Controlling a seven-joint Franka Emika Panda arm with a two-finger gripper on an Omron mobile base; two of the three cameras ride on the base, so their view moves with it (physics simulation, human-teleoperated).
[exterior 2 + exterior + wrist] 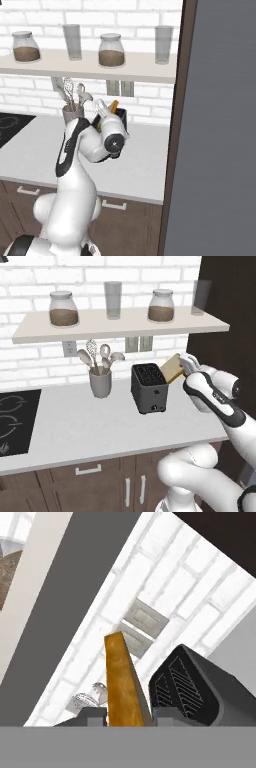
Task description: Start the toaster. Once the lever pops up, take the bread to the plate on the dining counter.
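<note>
Bread [171,368], tilted, sits right of centre in the left base view, just above the toaster [148,388], clamped edge-on between the gripper [186,367] jaws.

My arm [210,421] is a chain of glossy white, rounded plastic shells, fat and smooth like swollen tubes. At the lower right of the left base view, a black band curves along the forearm link, and dark grey rings mark the joints. In the middle of the right base view, a round dark cap carries a small white disc at its centre. At that frame's lower left, a black collar rims the bulbous white base segment.
</note>
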